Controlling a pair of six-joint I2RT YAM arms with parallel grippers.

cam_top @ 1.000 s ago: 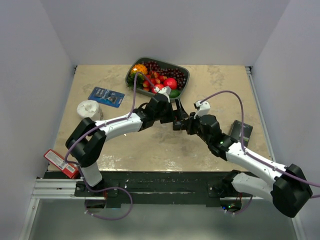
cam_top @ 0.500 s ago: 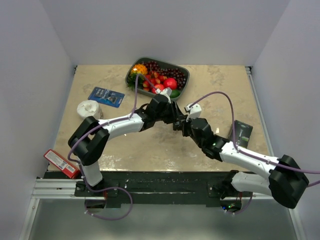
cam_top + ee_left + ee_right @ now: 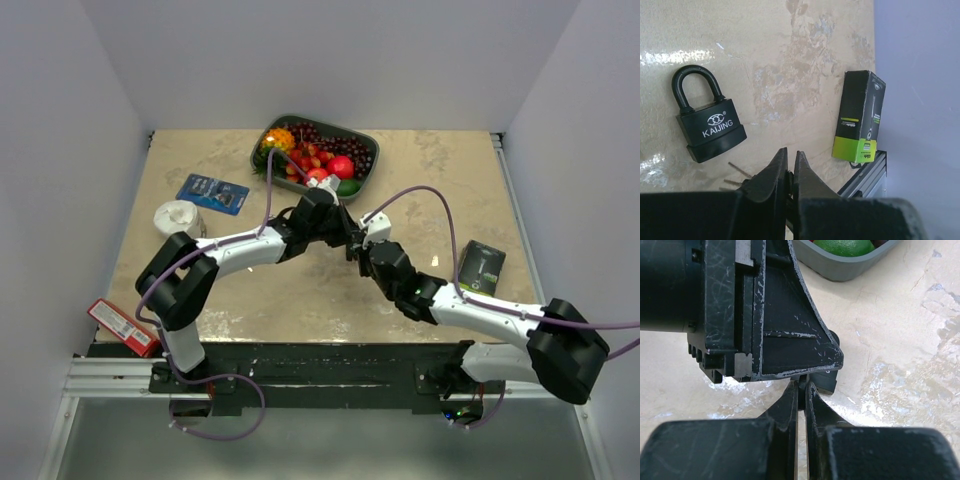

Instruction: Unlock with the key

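Two sets of jaws both pressed together, left gripper (image 3: 790, 154) and right gripper (image 3: 801, 386) tip to tip over table (image 3: 805, 55), black padlock (image 3: 707, 120) lying flat nearby, shackle closed

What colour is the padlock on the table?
Black, with white KAIJING lettering; the padlock shows best in the left wrist view.

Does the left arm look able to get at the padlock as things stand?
Probably yes: the padlock lies flat on bare table just ahead of the left claw, nothing between them. The claw is shut, though, and the right claw sits tight against it.
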